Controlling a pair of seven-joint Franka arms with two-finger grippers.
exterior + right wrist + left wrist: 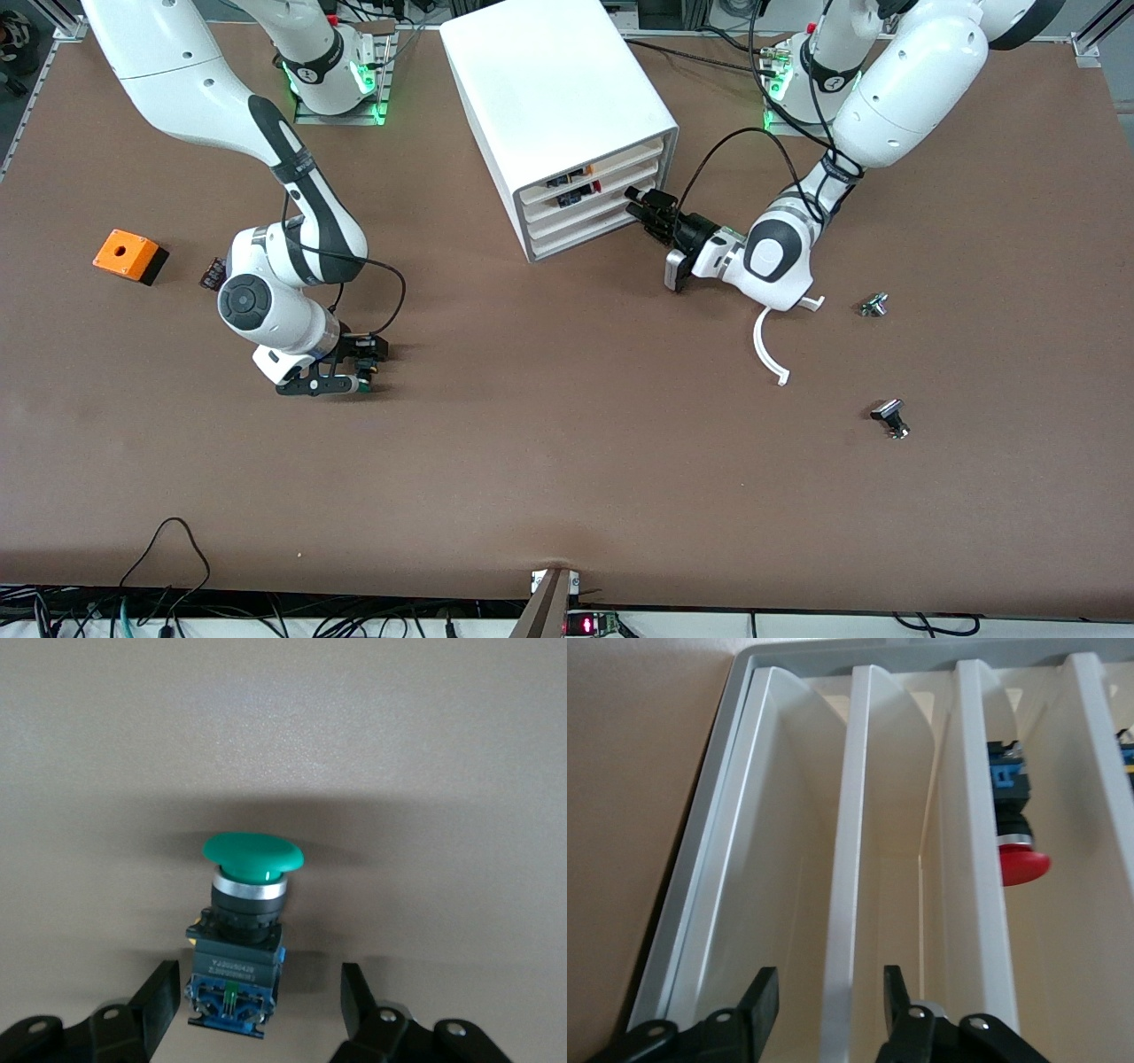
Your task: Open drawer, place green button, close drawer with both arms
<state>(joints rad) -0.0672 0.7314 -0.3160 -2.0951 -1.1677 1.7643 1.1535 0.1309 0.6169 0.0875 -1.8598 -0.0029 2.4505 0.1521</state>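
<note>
The white cabinet (549, 89) stands at the middle of the table, toward the robots' bases. My left gripper (642, 213) is at its front, open. In the left wrist view the left gripper (828, 988) has its fingers (762, 1001) on either side of the third drawer's lip (852, 859), not touching it. That drawer (585, 219) sits level with the others. My right gripper (354, 370) is low over the table, toward the right arm's end. It is open, with the green-capped button (244, 930) lying on the table between its fingers (161, 992).
An orange box (128, 254) and a small dark part (211, 272) lie toward the right arm's end. Two black-and-silver switches (874, 305) (891, 417) and a white curved piece (767, 350) lie toward the left arm's end. The top drawer holds a black-and-orange part, the second a black-and-red one (1019, 850).
</note>
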